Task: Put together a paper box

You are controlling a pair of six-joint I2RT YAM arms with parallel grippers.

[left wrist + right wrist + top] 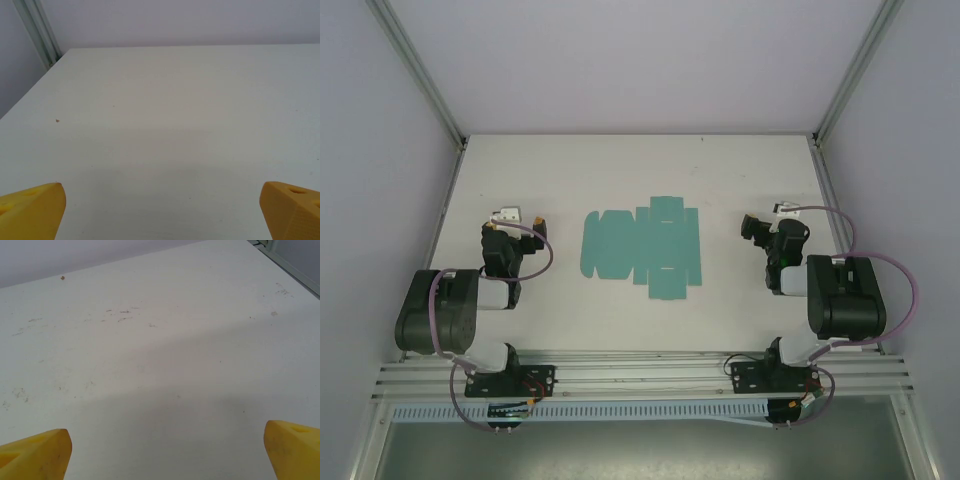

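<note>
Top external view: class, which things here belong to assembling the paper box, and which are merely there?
Belong to the job:
- paper box, a flat, unfolded sheet
- left hand, open
- right hand, open

Merely there:
- table
- metal rail along the near edge

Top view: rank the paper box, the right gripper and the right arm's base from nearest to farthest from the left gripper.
From the left gripper:
1. paper box, flat, in the middle.
2. right gripper, beyond it, right side.
3. right arm's base, near right corner.
</note>
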